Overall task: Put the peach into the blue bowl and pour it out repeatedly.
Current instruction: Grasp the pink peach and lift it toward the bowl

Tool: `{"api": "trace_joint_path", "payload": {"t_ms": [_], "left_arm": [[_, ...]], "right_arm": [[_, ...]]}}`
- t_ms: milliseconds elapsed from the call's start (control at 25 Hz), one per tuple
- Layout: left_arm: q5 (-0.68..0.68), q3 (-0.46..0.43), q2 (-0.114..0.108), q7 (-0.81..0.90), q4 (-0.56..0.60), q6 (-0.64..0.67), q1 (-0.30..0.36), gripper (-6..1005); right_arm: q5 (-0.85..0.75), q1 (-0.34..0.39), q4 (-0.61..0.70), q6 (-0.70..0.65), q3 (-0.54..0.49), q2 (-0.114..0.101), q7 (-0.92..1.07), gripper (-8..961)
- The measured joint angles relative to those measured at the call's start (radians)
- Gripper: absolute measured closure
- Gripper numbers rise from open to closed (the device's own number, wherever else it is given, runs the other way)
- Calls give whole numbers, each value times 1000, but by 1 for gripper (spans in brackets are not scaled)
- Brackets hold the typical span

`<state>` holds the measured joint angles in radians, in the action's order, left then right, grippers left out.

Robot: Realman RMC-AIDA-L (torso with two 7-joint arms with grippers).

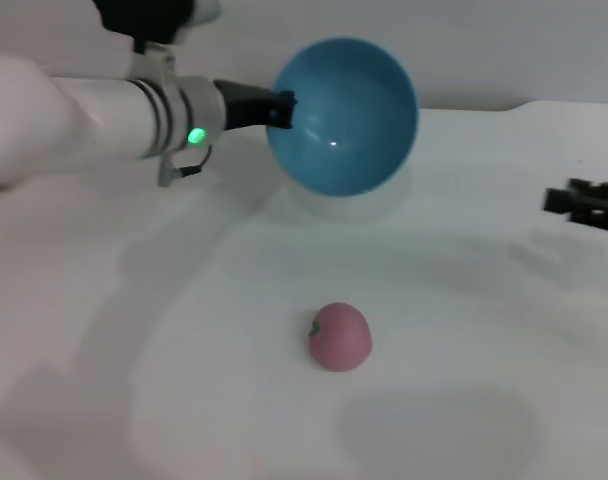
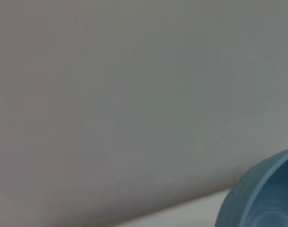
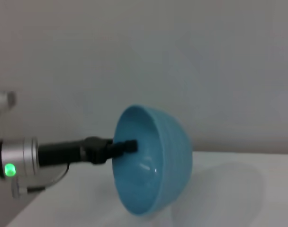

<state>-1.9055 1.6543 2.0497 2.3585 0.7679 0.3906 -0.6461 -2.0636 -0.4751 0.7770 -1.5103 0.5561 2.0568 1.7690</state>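
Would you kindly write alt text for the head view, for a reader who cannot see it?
The left end effector grips the rim of a blue bowl, holding it tipped on its side above a white table, its opening empty. A pink peach lies on the table in front, apart from the bowl; the right end effector is moving at the right edge.

No readable text anywhere; no labels or numbers (plain surfaces only).

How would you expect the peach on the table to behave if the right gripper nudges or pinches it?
The peach looks round with nothing beside it on the table, so a nudge would probably roll it. Its matte skin suggests a fair grip, though the curve might squirt from a shallow pinch. It is small, likely light. The right gripper is moving at the edge.
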Motion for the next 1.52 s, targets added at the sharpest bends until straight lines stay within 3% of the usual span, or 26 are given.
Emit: {"api": "trace_joint_path", "payload": {"t_ms": [40,200,400,520,720,920,1280,1520], "left_arm": [[-17,-95,-1,-18,0,96,0,1000],[-126,-321,-3,-6,9,286,23,1000],[-329,-460,-27,129,26,502,42,1000],[-423,-471,-32,210,84,588,71,1000],[-573,-477,-18,339,216,720,120,1000],[-683,-479,-3,420,296,800,130,999],[-723,-471,2,439,300,813,93,999],[-733,-456,3,440,300,816,79,999]], "right_arm": [[0,-11,-4,22,34,1,-1,373],[-2,-70,-33,106,200,5,0,381],[-3,-160,-103,200,381,7,6,390],[-3,-218,-154,266,494,8,7,395],[-2,-291,-228,387,670,16,50,404],[36,-306,-233,411,772,22,64,413],[159,-298,-247,406,903,27,65,430],[258,-298,-291,472,1043,30,66,441]]}}
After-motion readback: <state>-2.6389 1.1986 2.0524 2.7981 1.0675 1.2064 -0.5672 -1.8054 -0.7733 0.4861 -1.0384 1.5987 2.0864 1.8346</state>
